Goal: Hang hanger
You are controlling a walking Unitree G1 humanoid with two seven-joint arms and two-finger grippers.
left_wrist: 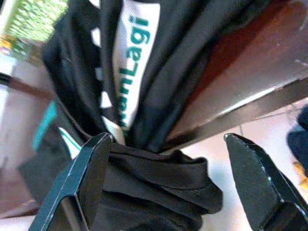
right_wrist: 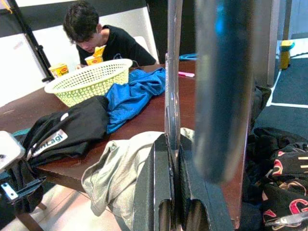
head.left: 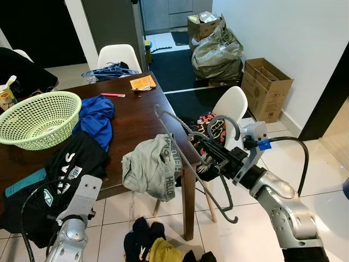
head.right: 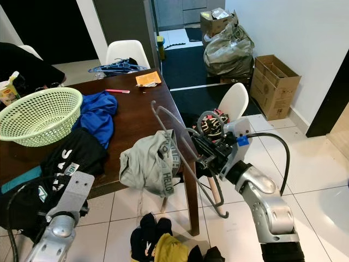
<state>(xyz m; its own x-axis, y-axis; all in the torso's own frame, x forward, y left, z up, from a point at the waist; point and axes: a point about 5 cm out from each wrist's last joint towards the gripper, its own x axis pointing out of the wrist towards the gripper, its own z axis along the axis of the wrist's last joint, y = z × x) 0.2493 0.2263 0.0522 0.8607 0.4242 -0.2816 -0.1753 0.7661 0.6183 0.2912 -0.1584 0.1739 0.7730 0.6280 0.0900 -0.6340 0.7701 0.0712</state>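
Right gripper [head.left: 210,155]: out past the table's right edge, fingers clamped on a dark grey hanger [head.left: 185,158].
Hanger: held in the air beside the table corner, tilted, hook [head.left: 222,121] up near the wrist, long bar slanting down toward the floor tiles.
Left gripper [left_wrist: 166,187]: low at the near table edge, fingers spread apart, a black shirt with teal lettering [left_wrist: 130,82] between and beyond them.
Table [head.left: 136,106]: dark wood; green mesh basket [head.left: 38,117], blue garment [head.left: 97,115], grey shirt [head.left: 152,166] draped over the edge.
Far chair [head.left: 117,57]: blue hangers [head.left: 109,71] piled on it.
Floor: clothes heap [head.left: 150,248] beneath the table corner.
Person [right_wrist: 98,36]: seated across the table.
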